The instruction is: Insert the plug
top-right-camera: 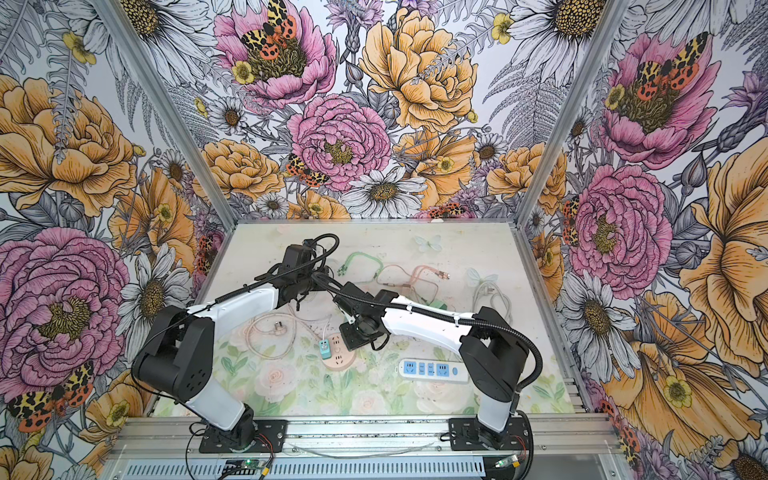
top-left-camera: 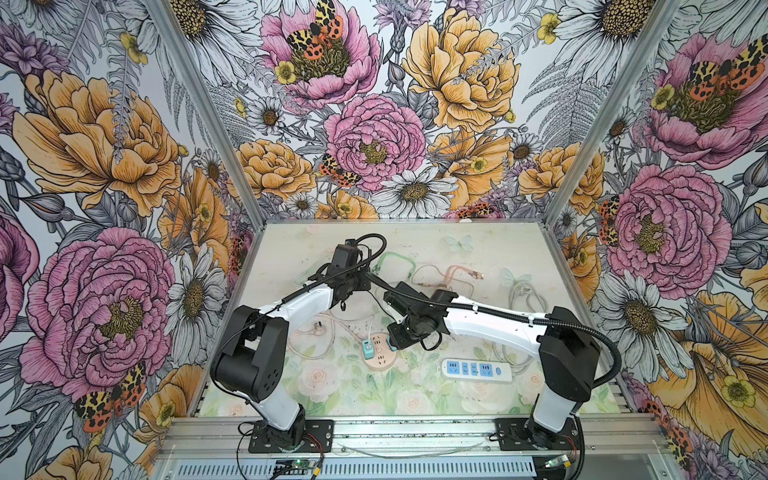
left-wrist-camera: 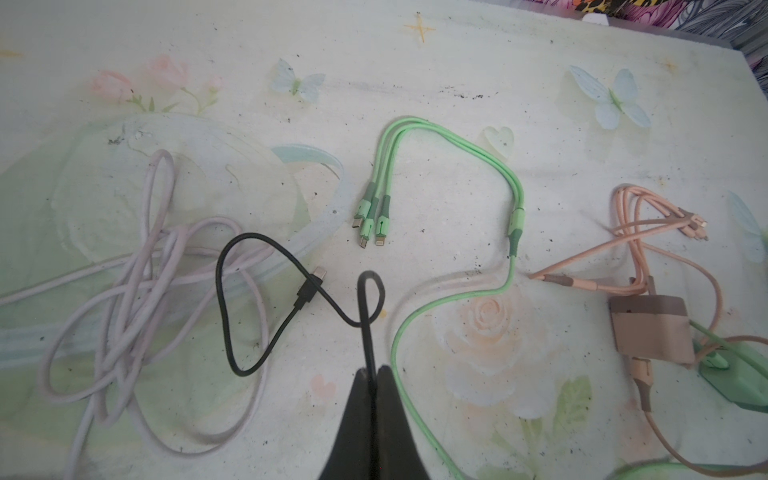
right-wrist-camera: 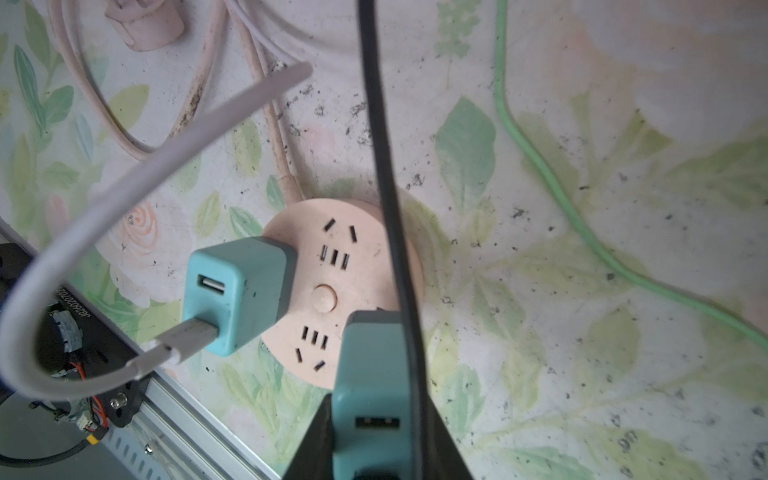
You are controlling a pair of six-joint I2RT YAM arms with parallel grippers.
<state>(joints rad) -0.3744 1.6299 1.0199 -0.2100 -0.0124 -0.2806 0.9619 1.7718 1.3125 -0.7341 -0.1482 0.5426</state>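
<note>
My right gripper (right-wrist-camera: 374, 399) is shut on the plug (right-wrist-camera: 372, 365), a teal USB charger block also visible in a top view (top-left-camera: 390, 344). Its front end hangs over the rim of the round pink socket (right-wrist-camera: 361, 266) (top-left-camera: 379, 358) (top-right-camera: 338, 359), and its prongs are hidden. Another teal charger (right-wrist-camera: 237, 291) (top-left-camera: 367, 348) sits in that socket with a grey USB lead. My left gripper (left-wrist-camera: 372, 372) is farther back on the table, shut on a thin black cable (left-wrist-camera: 368, 328). That black cable (right-wrist-camera: 384, 166) runs past the held plug's side.
A white-and-blue power strip (top-left-camera: 476, 370) (top-right-camera: 432, 370) lies right of the socket. A green multi-head cable (left-wrist-camera: 513, 199), a pink cable with its adapter (left-wrist-camera: 650, 328) and a tangled white cord (left-wrist-camera: 137, 291) lie at the back. The metal rail (right-wrist-camera: 174, 415) borders the front edge.
</note>
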